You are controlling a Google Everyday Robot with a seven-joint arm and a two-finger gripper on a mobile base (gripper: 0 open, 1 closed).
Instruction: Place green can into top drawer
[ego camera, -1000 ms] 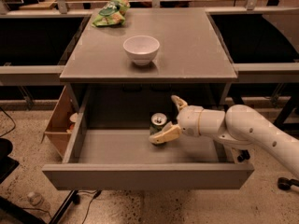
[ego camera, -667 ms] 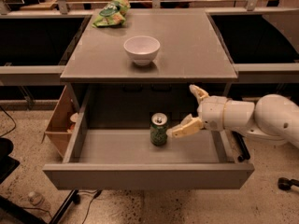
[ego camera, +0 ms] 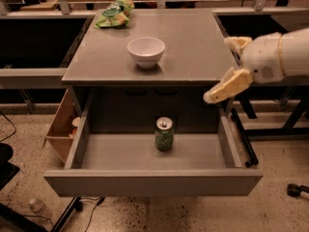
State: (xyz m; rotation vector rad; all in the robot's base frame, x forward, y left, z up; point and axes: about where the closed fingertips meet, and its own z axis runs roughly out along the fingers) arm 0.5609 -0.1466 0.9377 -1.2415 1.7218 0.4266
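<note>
The green can stands upright inside the open top drawer, near the middle towards the back. The drawer is pulled far out below the grey table. My gripper is up and to the right of the can, at the table's right front corner, well clear of it. Its fingers are spread apart and hold nothing.
A white bowl sits on the table's middle. A green snack bag lies at the back left. A cardboard box stands left of the drawer. Black table legs stand to the right.
My gripper moved up and right, out of the drawer to table height. The can stays upright in the drawer.
</note>
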